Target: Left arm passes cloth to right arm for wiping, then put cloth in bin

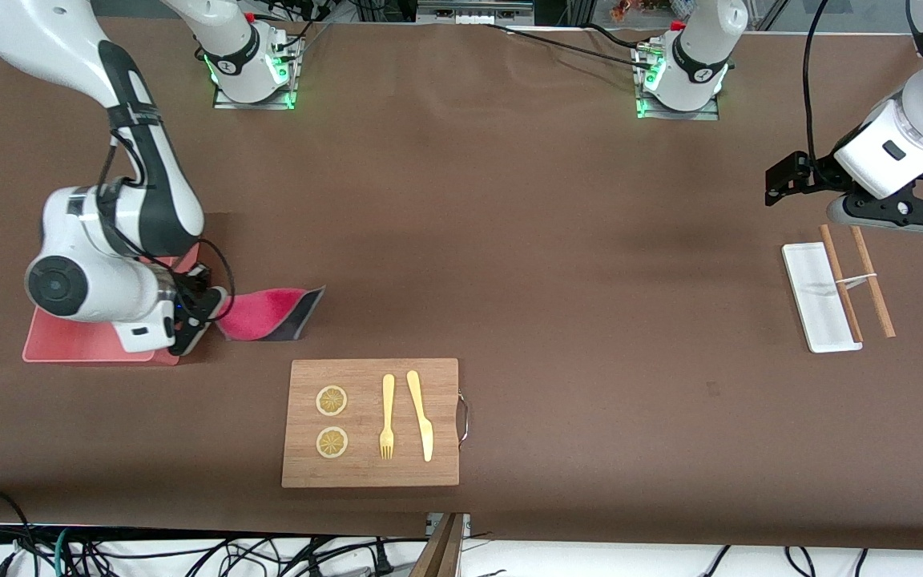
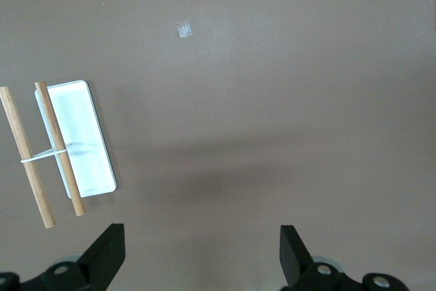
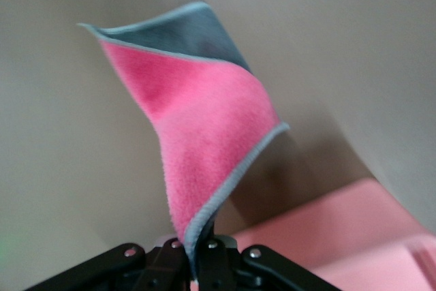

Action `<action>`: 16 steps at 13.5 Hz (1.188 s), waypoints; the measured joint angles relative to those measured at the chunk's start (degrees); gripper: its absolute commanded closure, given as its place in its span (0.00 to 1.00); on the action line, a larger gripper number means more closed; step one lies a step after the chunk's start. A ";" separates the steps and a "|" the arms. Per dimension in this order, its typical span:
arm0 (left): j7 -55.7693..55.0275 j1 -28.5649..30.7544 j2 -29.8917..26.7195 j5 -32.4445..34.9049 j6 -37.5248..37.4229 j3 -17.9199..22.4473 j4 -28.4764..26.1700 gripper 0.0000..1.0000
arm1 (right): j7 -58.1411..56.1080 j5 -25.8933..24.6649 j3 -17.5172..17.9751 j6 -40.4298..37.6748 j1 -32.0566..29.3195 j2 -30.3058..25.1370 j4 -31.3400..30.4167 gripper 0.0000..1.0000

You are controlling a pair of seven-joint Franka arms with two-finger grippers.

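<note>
Pinching one corner of the cloth (image 1: 265, 314), the right gripper (image 1: 199, 319) hangs beside the bin (image 1: 85, 346)'s wall; the left gripper (image 2: 202, 257) waits, fingers spread, near the white tray (image 1: 818, 298).

no readable text, no labels, no brand names, no numbers, no signs on any surface in the front view, the left wrist view or the right wrist view
</note>
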 measured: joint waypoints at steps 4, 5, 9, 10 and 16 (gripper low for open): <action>0.00 -0.01 0.00 0.00 0.00 -0.01 0.04 0.00 | -1.46 -2.68 0.26 -7.68 -0.49 -7.39 1.41 1.00; 0.00 -0.02 0.00 0.00 0.00 -0.03 0.05 0.00 | -2.18 -3.02 0.34 -10.30 -0.49 -9.67 2.03 1.00; 0.00 -0.07 0.00 0.00 0.00 -1.52 0.11 0.00 | -6.39 -5.80 -1.43 -19.29 -1.04 -19.88 3.16 1.00; 0.00 -0.10 0.00 0.00 0.00 -2.06 0.13 0.00 | -7.11 -5.93 -2.88 -20.82 -1.27 -22.06 3.11 1.00; 0.00 -0.02 0.00 0.00 0.00 -2.46 0.14 0.00 | -9.43 -7.90 -11.63 -19.67 -2.00 -25.44 0.54 1.00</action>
